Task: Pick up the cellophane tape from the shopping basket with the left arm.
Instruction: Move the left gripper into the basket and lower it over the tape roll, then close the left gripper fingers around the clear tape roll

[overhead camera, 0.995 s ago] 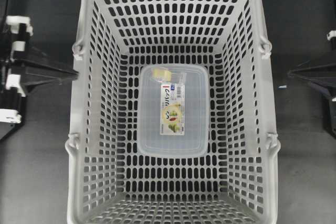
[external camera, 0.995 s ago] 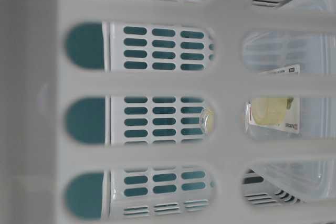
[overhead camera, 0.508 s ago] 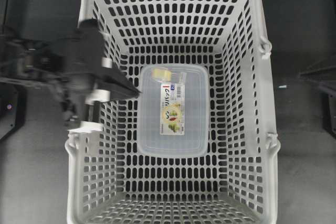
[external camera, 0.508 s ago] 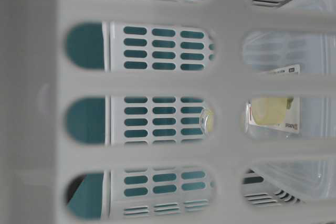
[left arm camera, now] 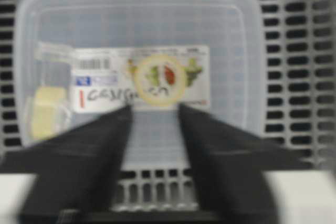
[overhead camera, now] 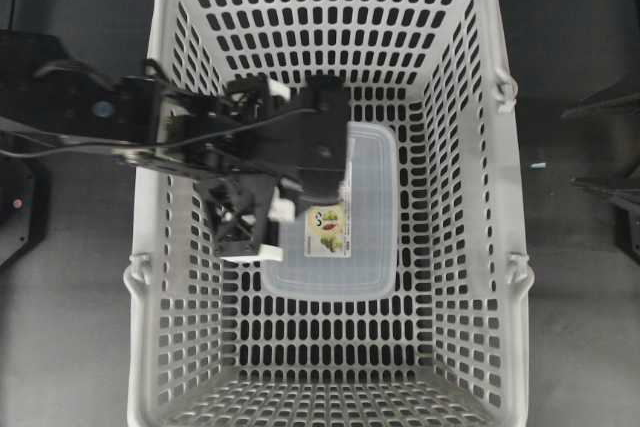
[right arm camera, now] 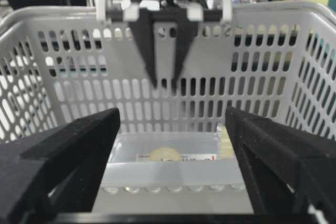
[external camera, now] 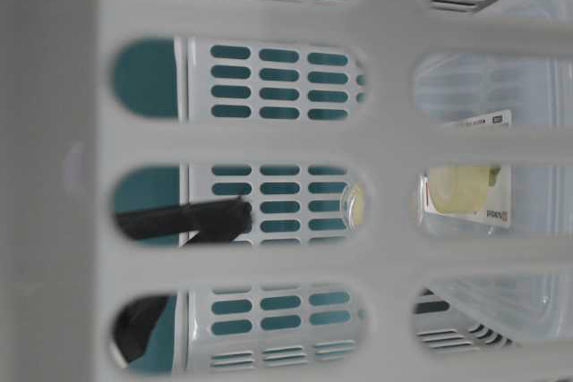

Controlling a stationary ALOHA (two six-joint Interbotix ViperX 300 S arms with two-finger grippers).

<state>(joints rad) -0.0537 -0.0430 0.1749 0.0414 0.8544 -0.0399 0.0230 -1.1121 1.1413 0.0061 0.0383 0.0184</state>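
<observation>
The cellophane tape [left arm camera: 50,111], a pale-yellow ring in a clear wrapper, lies on one end of a translucent lidded container [left arm camera: 236,51] on the floor of the shopping basket [overhead camera: 160,77]. Through the basket's slots the tape [external camera: 461,187] also shows in the table-level view, and the tape [right arm camera: 226,145] shows in the right wrist view. Overhead, the left arm hides it. My left gripper [left arm camera: 155,109] hangs above the container, fingers apart, nothing between them, with the tape off to the side. My right gripper [right arm camera: 173,129] stands wide open outside the basket's right wall.
The container [overhead camera: 370,237] with its printed label [overhead camera: 328,229] fills the middle of the basket floor. High slotted walls enclose it on all sides. Grey handle hinges [overhead camera: 505,92] sit on the rim. Dark tabletop [overhead camera: 70,347] surrounds the basket.
The left arm swung in from the left over the basket rim and now covers the tape from above. One black finger entered the table-level view. The right gripper's fingers spread apart.
</observation>
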